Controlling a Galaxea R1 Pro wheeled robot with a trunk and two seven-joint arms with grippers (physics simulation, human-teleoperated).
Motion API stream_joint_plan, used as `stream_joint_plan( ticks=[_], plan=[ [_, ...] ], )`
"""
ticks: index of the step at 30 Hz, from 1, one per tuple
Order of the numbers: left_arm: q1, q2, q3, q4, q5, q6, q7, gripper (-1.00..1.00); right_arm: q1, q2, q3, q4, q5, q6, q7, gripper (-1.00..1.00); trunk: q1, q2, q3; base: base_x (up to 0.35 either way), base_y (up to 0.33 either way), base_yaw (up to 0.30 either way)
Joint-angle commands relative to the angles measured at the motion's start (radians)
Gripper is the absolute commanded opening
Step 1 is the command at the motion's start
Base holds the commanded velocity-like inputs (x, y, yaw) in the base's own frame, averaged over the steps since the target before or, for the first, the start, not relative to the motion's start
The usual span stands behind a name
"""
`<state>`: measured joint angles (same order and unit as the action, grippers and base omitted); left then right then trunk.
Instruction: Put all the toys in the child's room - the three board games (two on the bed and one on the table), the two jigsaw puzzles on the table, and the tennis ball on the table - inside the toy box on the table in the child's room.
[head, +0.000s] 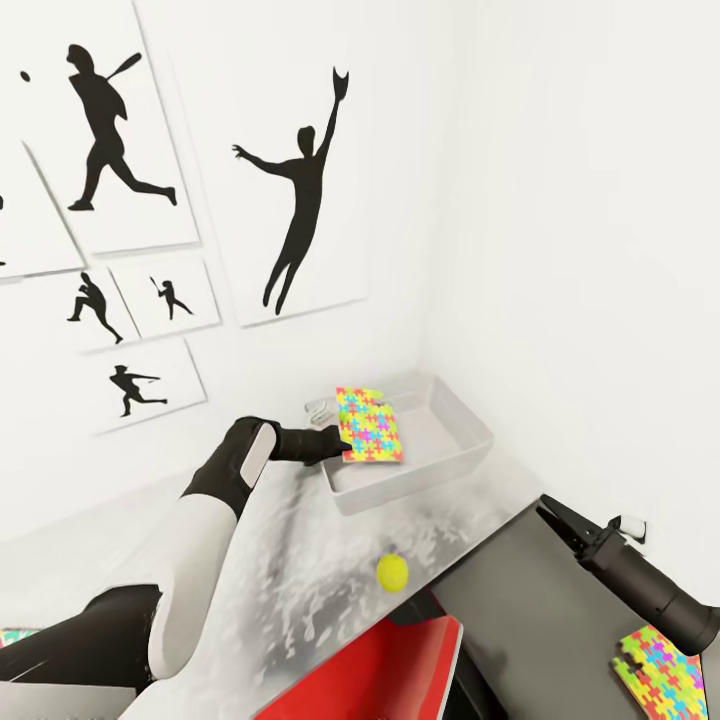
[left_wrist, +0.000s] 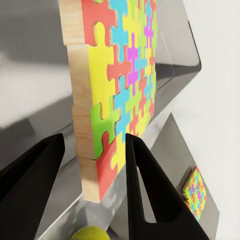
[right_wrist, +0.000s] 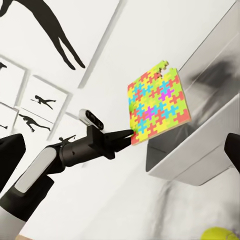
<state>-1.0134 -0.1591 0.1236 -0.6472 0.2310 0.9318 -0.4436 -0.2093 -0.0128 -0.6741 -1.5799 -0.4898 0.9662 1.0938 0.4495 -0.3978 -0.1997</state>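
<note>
Holding a jigsaw puzzle (head: 369, 425) by its near edge, the left gripper (head: 343, 441) has its fingers clamped on the board just above the toy box (head: 462, 445). The board stands on edge, long axis running away from the fingertips over the box's open cavity, so release looks like the step ahead. Tennis ball (head: 392, 572) lies back behind the gripper, on the table (head: 300, 560). The right gripper (head: 562, 520) sits well apart; its fingers look spread. A second puzzle (head: 660, 668) lies beside that arm.
</note>
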Motion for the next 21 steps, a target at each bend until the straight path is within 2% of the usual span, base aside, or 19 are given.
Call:
stream_joint_plan(
  ticks=[1, 7, 12, 14, 21],
  plan=[
    [-0.004, -0.002, 0.007, 0.0, -0.006, 0.006, -0.005, -1.0, -0.001, 0.0, -0.001, 0.0, 0.0, 0.003, 0.003, 1.0, 0.001, -0.002, -0.004, 0.0, 0.0, 0.0],
    [-0.009, -0.002, 0.007, 0.0, -0.006, -0.005, 0.002, -1.0, -0.001, 0.0, -0.001, 0.0, 0.0, 0.0, 0.003, 1.0, 0.001, -0.002, -0.014, 0.0, 0.0, 0.0],
    [-0.011, -0.013, 0.007, 0.0, -0.004, -0.012, 0.048, -1.0, -0.001, 0.0, -0.002, 0.0, 0.0, -0.002, 0.003, 1.0, 0.001, -0.002, -0.022, 0.0, 0.0, 0.0],
    [-0.011, -0.014, 0.007, 0.0, 0.005, -0.012, 0.067, -1.0, -0.001, -0.001, -0.002, 0.0, 0.0, -0.002, 0.003, 1.0, 0.001, -0.002, -0.025, 0.0, 0.0, 0.0],
    [-0.015, -0.015, 0.007, 0.0, 0.07, -0.013, 0.142, -1.0, -0.001, -0.001, -0.002, 0.0, 0.0, -0.004, 0.003, 1.0, 0.001, -0.002, -0.037, 0.0, 0.0, 0.0]
  ],
)
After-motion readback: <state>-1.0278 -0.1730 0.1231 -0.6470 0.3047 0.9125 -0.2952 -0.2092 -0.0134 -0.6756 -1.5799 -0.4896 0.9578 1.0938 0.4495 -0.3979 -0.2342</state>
